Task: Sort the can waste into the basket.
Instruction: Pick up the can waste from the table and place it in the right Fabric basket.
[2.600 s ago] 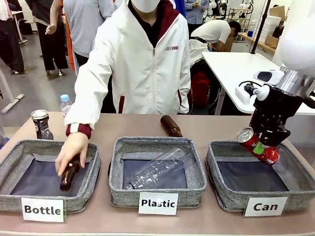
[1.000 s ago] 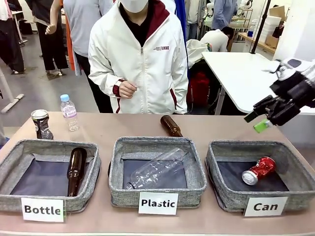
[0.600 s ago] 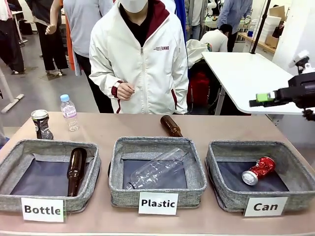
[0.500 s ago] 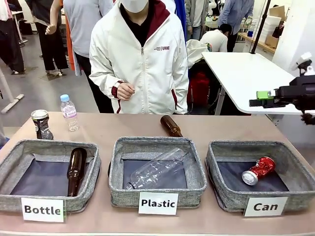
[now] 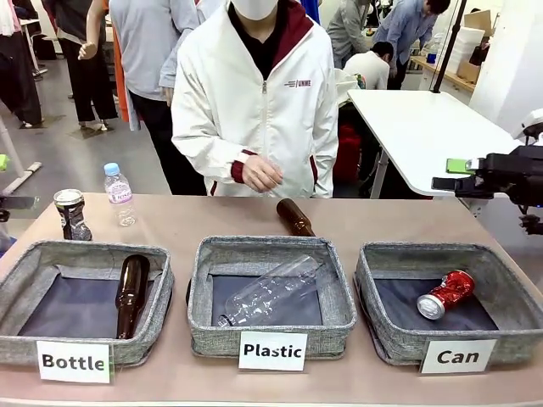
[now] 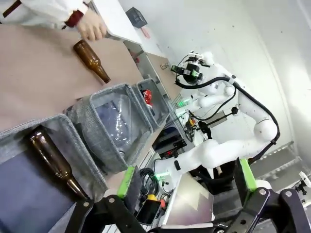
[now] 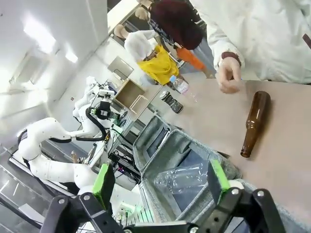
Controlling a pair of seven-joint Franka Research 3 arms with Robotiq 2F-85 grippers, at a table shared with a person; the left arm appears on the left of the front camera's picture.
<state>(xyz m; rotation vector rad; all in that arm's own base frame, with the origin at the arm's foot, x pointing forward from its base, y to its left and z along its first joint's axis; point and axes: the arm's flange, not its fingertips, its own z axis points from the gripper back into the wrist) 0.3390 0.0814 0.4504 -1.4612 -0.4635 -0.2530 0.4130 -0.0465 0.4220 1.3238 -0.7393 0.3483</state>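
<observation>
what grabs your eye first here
A red can lies in the grey Can basket at the right. A dark can stands on the table behind the Bottle basket, far left, while the person's hand hangs near a brown bottle lying mid-table.

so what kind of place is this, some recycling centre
Probably a robotics lab running a sorting exercise: a white robot arm, a grey fabric Bottle basket, Plastic basket and Can basket on one table, and a white worktable behind.
</observation>
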